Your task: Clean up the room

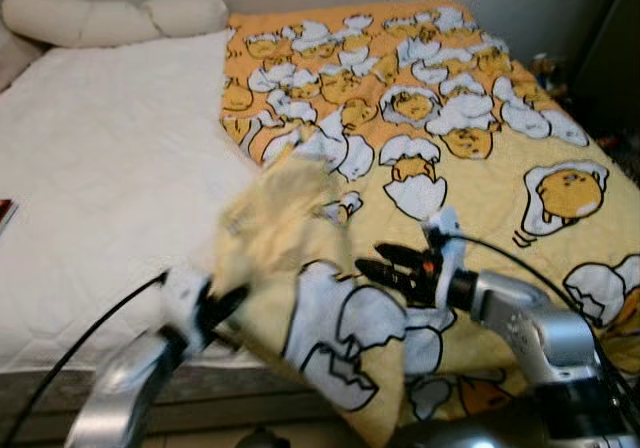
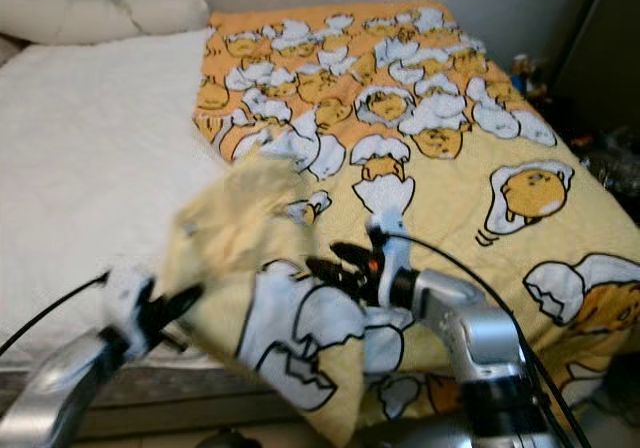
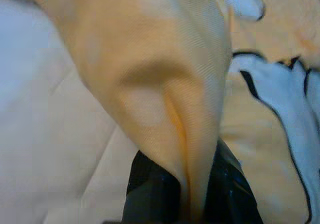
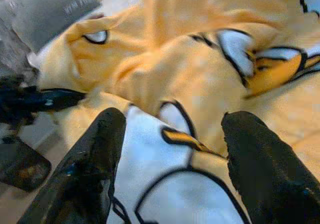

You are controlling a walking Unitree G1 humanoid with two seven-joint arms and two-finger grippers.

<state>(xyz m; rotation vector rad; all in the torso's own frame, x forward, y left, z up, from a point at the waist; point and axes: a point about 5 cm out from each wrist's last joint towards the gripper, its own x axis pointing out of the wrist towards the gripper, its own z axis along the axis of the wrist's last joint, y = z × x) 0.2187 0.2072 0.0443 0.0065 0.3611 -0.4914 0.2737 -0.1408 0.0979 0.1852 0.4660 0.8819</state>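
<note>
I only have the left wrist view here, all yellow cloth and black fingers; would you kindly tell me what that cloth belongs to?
Observer: It is the corner of a yellow egg-print blanket spread over the right side of a bed; the left gripper has it pinched and lifted.
Operator: Thank you. Where is the other arm?
Observer: The right gripper hovers over the blanket near the foot edge, fingers open with nothing between them.
Operator: And what lies beside the blanket?
Observer: A bare white mattress cover on the left side, with pale pillows at the head.
</note>
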